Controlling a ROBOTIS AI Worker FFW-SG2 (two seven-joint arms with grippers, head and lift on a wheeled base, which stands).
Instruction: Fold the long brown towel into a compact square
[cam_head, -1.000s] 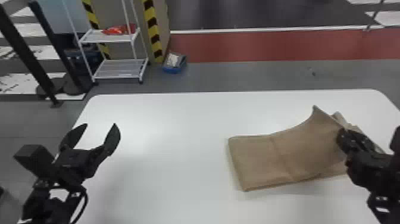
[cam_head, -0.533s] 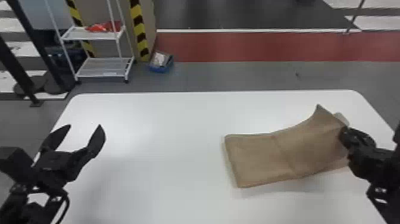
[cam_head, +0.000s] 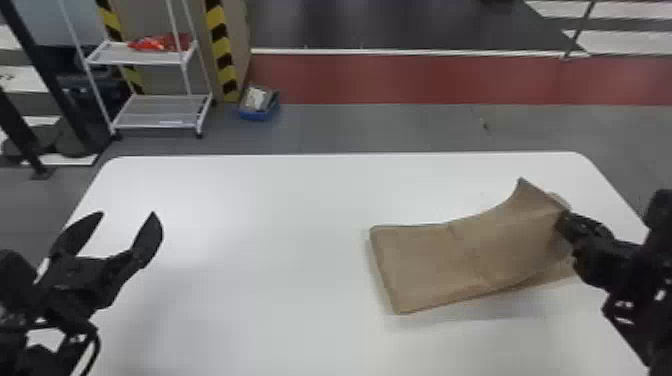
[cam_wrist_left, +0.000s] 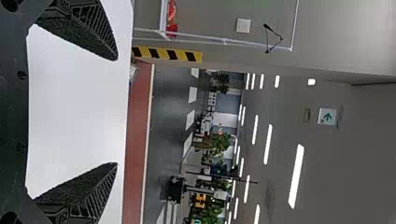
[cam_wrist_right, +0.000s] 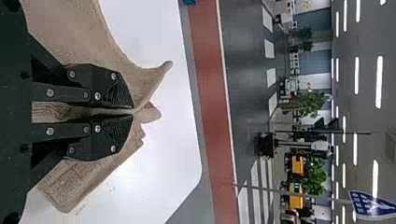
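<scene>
- The brown towel (cam_head: 425, 265) lies on the right part of the white desk (cam_head: 280, 225); one portion is flat, while the other rises toward the right end effector (cam_wrist_right: 133, 112).
- This right end effector is clenched on the towel, with cloth pinched between its two fingers.
- The left end effector (cam_head: 128, 212) is released, its fingers wide apart and holding nothing, well apart from the towel over the left part of the desk.
- I judge that the step in hand is to lay the lifted portion back down flat.
- To do it well, the grip should stay firm and the cloth be carried low and slowly, so the raised corner (cam_head: 522, 187) does not curl under.
- The edges should be lowered before the fingers release.
- How many layers are pinched, I cannot say surely; a lower one could be dragged along.
</scene>
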